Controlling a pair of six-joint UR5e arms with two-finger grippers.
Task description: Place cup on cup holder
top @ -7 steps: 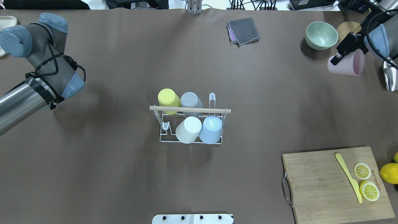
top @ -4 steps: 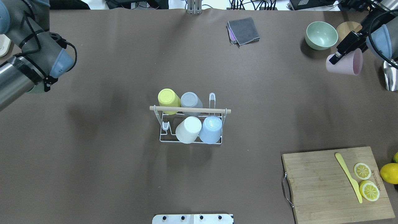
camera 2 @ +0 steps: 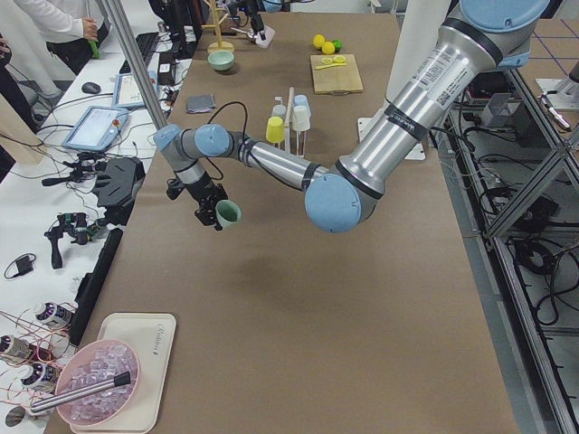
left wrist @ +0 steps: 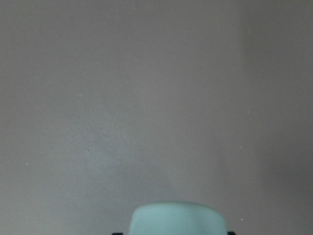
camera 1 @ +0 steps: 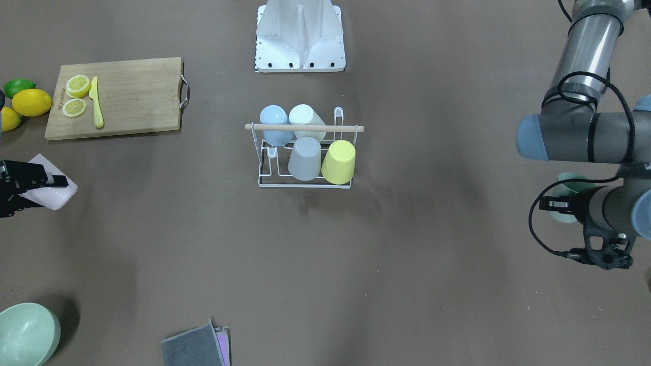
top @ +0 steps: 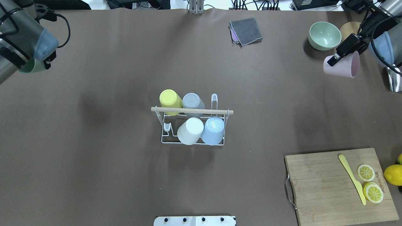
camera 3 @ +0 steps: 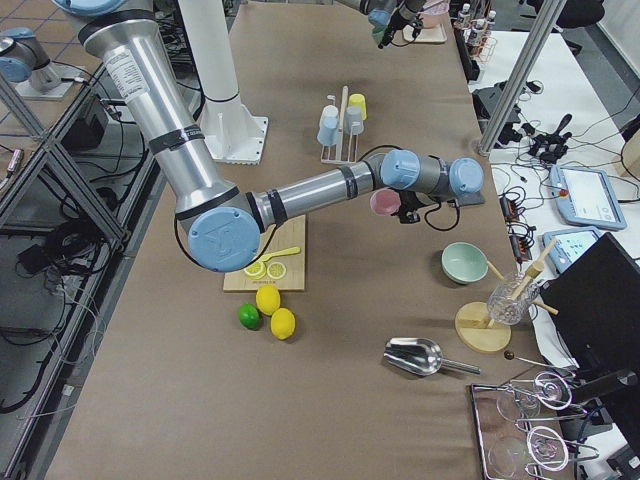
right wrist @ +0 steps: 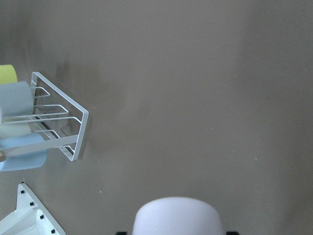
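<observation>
Broadly, this is the carry stage, with nothing yet brought over the rack. On the brown table point(top: 125, 175) the white wire cup holder point(top: 192, 110) stands in the middle, well apart from both arms. Four of its places are taken by upturned cups: a yellow cup point(top: 170, 99) and a grey cup point(top: 192, 101) in the far row, a white cup point(top: 190, 130) and a blue cup point(top: 213, 129) in the near row.

At the table's far right, the right gripper point(top: 333, 59) is clamped around the body of a pink cup point(top: 344, 66), which lies on its side in the air with its mouth turned away from the rack. At the far left, the left gripper point(camera 2: 215, 213) is clamped on a green cup point(camera 2: 228, 214), lifted off the surface.

Two bare prongs remain, a far-right prong point(top: 214, 98) and a near-left prong point(top: 167, 127). Next, I judge, a cup must travel to the middle, turn mouth-down and settle over a free prong without knocking the wooden rod or a neighbouring cup.
</observation>
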